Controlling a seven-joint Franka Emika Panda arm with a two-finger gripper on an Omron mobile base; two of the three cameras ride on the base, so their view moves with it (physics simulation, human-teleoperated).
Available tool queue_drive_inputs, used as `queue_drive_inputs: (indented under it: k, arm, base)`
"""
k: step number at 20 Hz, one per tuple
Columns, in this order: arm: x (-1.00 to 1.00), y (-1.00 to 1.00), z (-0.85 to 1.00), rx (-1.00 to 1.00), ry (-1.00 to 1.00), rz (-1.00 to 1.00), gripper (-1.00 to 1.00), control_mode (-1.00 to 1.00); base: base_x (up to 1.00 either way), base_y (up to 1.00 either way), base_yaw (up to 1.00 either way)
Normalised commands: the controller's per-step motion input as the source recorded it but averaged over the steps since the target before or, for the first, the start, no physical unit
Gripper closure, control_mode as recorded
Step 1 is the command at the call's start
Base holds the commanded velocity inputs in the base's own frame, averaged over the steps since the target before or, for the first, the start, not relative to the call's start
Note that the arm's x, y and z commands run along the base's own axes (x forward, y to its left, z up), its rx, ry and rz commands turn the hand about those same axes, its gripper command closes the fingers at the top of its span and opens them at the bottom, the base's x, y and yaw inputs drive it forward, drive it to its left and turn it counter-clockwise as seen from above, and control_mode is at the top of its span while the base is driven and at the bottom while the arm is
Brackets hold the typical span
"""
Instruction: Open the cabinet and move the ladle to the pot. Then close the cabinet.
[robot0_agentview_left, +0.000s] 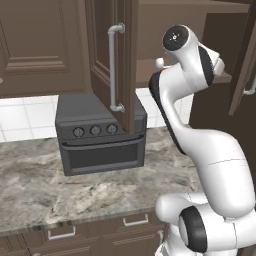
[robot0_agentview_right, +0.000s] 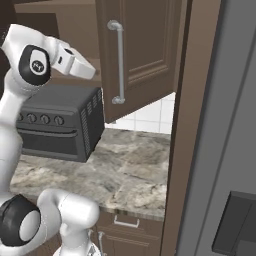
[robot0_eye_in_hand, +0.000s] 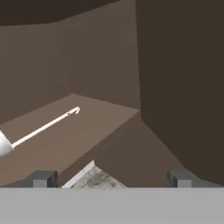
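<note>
The cabinet stands open: its left door (robot0_agentview_left: 125, 60) swings out over the counter, and its right door (robot0_agentview_right: 145, 45) with a silver bar handle (robot0_agentview_right: 120, 62) hangs open too. On the brown shelf (robot0_eye_in_hand: 87, 127) inside lies the ladle (robot0_eye_in_hand: 43, 127), with its thin pale handle running up to the right and its round bowl at the left edge. In the left base view the bowl (robot0_agentview_left: 159, 63) peeks out beside the arm. My gripper (robot0_eye_in_hand: 111, 178) is open, just in front of the shelf's edge, right of the ladle and apart from it. The pot is out of view.
A dark grey toaster oven (robot0_agentview_left: 100, 132) sits on the marble counter (robot0_agentview_left: 60, 195) under the left door. Drawers with small silver pulls (robot0_agentview_left: 136, 220) run below the counter. A tall brown panel (robot0_agentview_right: 192, 125) and a grey appliance (robot0_agentview_right: 235, 115) close off the right side.
</note>
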Motion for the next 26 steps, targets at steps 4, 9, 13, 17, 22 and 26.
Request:
queue_drive_inputs:
  k: [4,9,13,17,22,26]
  arm:
    - [0.12,-0.35,0.0,0.0,0.0,-0.17,-1.0,-1.0]
    - [0.04,-0.34,0.0,0.0,0.0,-0.18,-1.0,-1.0]
    - [0.0,-0.28,0.0,0.0,0.0,-0.17,-1.0,-1.0]
    - [0.0,-0.37,0.0,0.0,0.0,-0.17,-1.0,-1.0]
    - [0.0,-0.38,0.0,0.0,0.0,-0.17,-1.0,-1.0]
    - [0.0,-0.34,0.0,0.0,0.0,-0.16,-1.0,-1.0]
  base:
    - [0.0,0.0,0.0]
    - [0.0,0.0,0.0]
    - [0.0,0.0,0.0]
    - [0.0,0.0,0.0]
    - [0.0,0.0,0.0]
    - [0.0,0.0,0.0]
